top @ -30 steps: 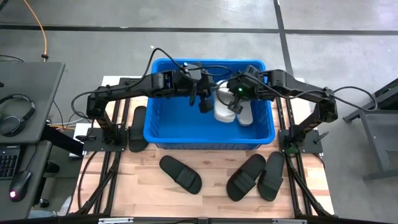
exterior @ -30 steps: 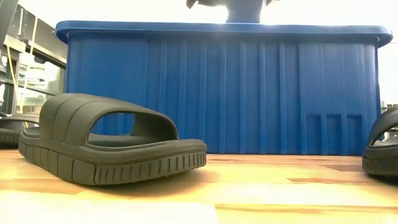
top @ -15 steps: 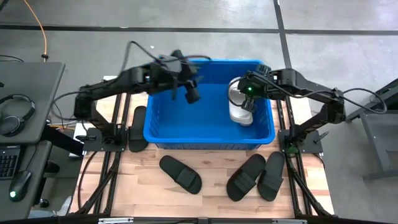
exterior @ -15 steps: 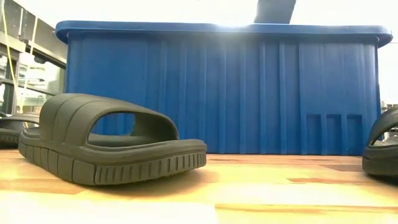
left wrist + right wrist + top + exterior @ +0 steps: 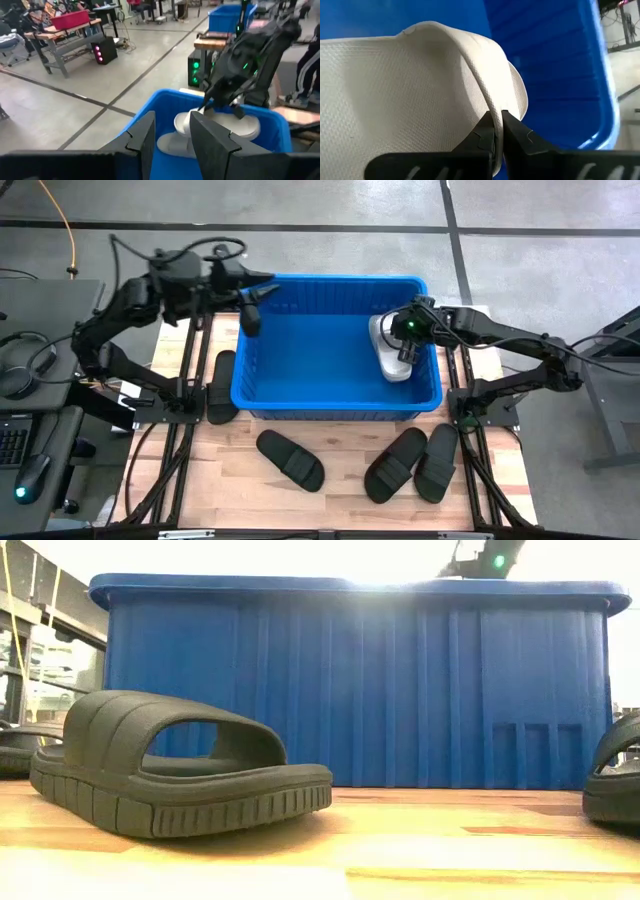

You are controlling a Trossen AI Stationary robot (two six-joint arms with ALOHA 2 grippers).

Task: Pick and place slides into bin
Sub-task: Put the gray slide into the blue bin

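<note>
Our right gripper (image 5: 405, 352) is pinched tight on the strap of a light grey slide (image 5: 390, 352), at about the height of the blue bin's rim at its right end. Our left gripper (image 5: 250, 315), fingers slightly apart and empty, hangs over the bin's left rim. Four black slides (image 5: 291, 459) remain on the table (one (image 5: 222, 385) just left of the bin, nearest our left arm, long axis running front to back).

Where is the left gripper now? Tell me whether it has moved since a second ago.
Yes. The left gripper has pulled back from mid-bin to its far left corner.
</note>
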